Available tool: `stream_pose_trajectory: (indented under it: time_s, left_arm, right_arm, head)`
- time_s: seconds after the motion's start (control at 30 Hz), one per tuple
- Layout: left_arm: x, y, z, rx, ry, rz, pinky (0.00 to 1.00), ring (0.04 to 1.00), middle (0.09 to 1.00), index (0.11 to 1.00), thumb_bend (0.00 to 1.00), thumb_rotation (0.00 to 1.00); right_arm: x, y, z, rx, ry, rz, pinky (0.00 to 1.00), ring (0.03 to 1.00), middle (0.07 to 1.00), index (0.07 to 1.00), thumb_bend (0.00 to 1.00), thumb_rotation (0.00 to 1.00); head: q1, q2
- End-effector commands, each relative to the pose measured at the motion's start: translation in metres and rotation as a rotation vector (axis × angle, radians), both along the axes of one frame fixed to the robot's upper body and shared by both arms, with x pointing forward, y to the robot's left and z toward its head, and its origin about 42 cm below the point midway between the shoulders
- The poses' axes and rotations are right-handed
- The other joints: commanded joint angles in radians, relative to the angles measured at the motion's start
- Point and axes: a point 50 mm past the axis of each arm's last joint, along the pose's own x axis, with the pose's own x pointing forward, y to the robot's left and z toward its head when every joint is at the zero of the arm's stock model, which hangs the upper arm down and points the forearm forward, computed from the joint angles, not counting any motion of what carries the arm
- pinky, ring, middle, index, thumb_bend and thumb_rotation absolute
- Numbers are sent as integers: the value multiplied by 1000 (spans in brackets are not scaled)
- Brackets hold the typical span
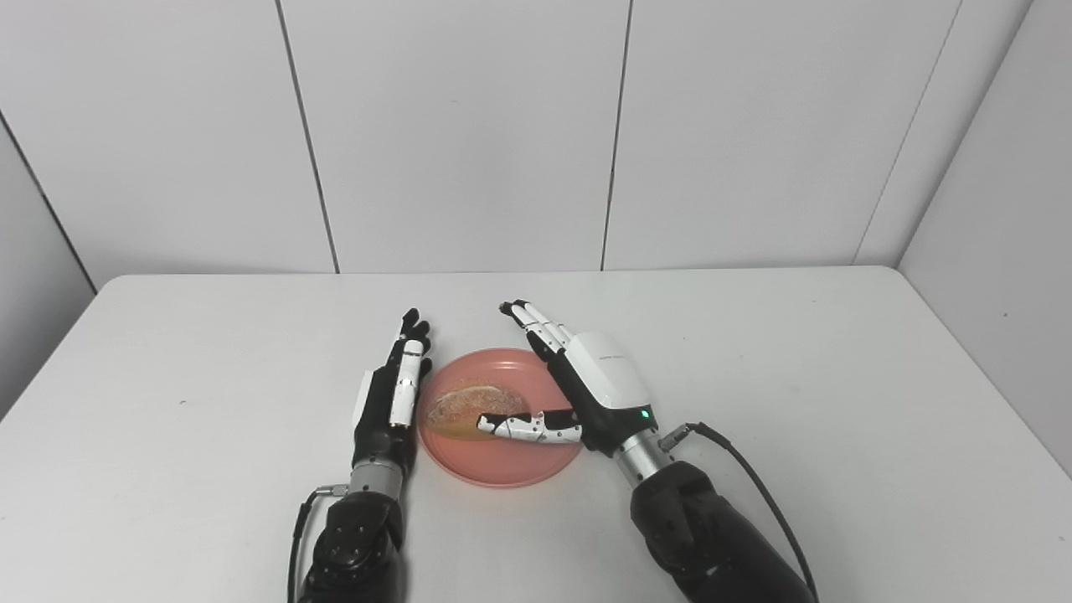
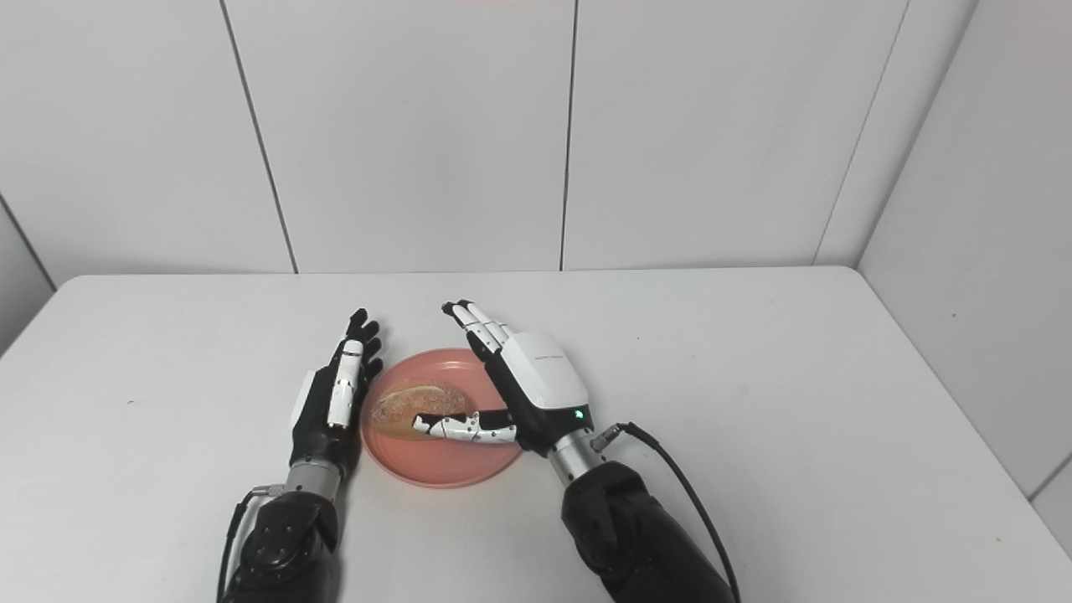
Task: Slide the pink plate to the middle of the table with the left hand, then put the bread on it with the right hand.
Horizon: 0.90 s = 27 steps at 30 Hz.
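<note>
The pink plate (image 1: 511,471) lies near the middle of the white table. A brown bread roll (image 1: 469,404) rests on its left half. My right hand (image 1: 586,385) hovers over the plate's right side, open, fingers stretched toward the back and thumb reaching across in front of the bread. Nothing is held in it. My left hand (image 1: 394,398) stands edge-on at the plate's left rim, fingers straight and apart from the bread, open and holding nothing.
The white table (image 1: 796,377) stretches wide to the right and left of the plate. Grey wall panels stand behind its far edge. A black cable (image 1: 754,477) trails from the right wrist.
</note>
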Motion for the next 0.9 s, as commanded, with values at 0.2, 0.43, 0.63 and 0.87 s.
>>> stream_pose_trajectory:
  time_s: [0.2, 0.43, 0.63, 0.87]
  left_arm:
    - [6, 7, 16, 47, -52, 5, 990, 993, 979, 964, 446, 1000]
    - [5, 15, 18, 96, -64, 4, 994, 994, 980, 964, 453, 1000]
    - [6, 20, 20, 49, -82, -14, 1000, 1000, 999, 985, 416, 1000]
    - [5, 23, 22, 17, -103, -22, 1000, 1000, 999, 988, 404, 1000]
  right_arm:
    - [-1, -10, 16, 110, 35, -22, 835, 943, 995, 997, 630, 790]
    - [-2, -16, 9, 219, 130, -56, 907, 984, 1000, 1000, 578, 803]
    - [-2, -18, 3, 469, 200, -54, 996, 1000, 1000, 1000, 515, 956]
    - [0, -14, 2, 614, 224, -59, 1000, 1000, 1000, 1000, 548, 1000]
  head:
    - [-3, 5]
    - [-11, 13]
    - [-19, 17]
    - [-24, 21]
